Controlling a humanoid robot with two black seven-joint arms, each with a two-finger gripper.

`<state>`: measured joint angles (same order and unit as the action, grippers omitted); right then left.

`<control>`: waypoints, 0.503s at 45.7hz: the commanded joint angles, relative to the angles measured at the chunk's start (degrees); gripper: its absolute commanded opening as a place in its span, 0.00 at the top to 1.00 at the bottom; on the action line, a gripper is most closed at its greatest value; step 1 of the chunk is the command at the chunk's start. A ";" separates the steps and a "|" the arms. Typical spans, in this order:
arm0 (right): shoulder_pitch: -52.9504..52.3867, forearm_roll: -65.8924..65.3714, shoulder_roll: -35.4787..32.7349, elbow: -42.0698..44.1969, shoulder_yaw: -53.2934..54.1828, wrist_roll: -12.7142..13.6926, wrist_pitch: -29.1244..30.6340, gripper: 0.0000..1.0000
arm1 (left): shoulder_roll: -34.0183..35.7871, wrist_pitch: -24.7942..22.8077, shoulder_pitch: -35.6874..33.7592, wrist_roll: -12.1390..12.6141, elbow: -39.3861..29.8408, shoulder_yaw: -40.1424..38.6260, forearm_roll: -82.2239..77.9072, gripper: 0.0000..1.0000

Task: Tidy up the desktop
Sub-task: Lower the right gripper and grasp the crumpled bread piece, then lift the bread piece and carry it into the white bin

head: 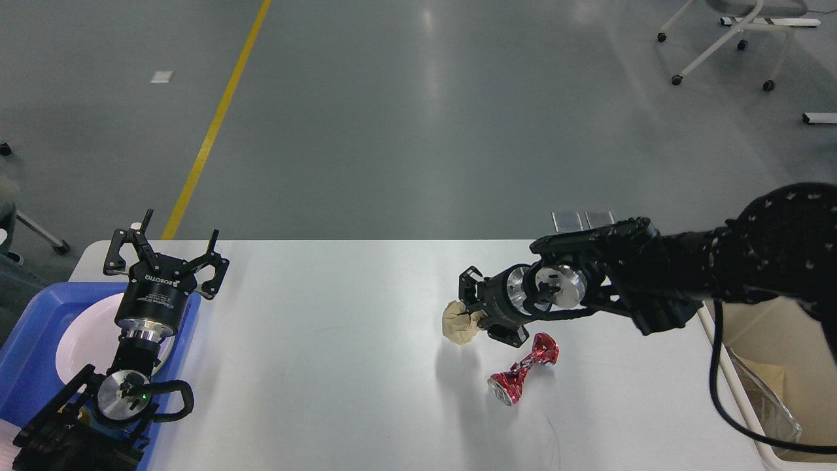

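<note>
The desktop (pixel 327 366) is a wide white tabletop that fills the lower part of the head view. My right gripper (pixel 472 315) hangs above its middle, shut on a crumpled beige paper ball (pixel 458 323) that is lifted off the surface and casts a shadow below. Just right of that shadow lies a crushed red drink can (pixel 523 378), flat on the desktop. At the far left my left gripper (pixel 165 243) stands upright and open, with nothing between its fingers, above the far edge of a blue tray (pixel 26 340).
A white plate (pixel 85 340) lies in the blue tray under my left arm. A cream bin (pixel 771 418) stands past the desktop's right edge, with some clear wrapping inside. Beyond the table are grey floor, a yellow line and a wheeled chair (pixel 726 39).
</note>
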<state>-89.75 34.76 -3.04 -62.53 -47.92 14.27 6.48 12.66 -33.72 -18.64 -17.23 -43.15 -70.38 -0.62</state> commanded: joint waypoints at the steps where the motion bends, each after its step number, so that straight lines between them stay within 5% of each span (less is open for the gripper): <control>1: -11.66 -3.73 -2.41 -8.48 -8.85 -0.21 3.35 1.00 | 0.00 -0.03 0.01 0.00 0.00 -0.02 0.00 0.04; 17: -36.01 -22.02 -9.53 -15.08 -15.19 -0.12 35.86 1.00 | 0.00 0.06 0.01 0.00 0.00 -0.02 0.00 0.04; 23: -41.90 -23.33 -10.32 -19.81 -18.61 -0.64 38.96 1.00 | 0.00 -0.03 0.01 0.00 0.00 -0.02 0.00 0.04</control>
<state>-126.49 12.83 -12.51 -78.17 -63.72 14.12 42.80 12.66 -33.72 -18.64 -17.23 -43.15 -70.40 -0.61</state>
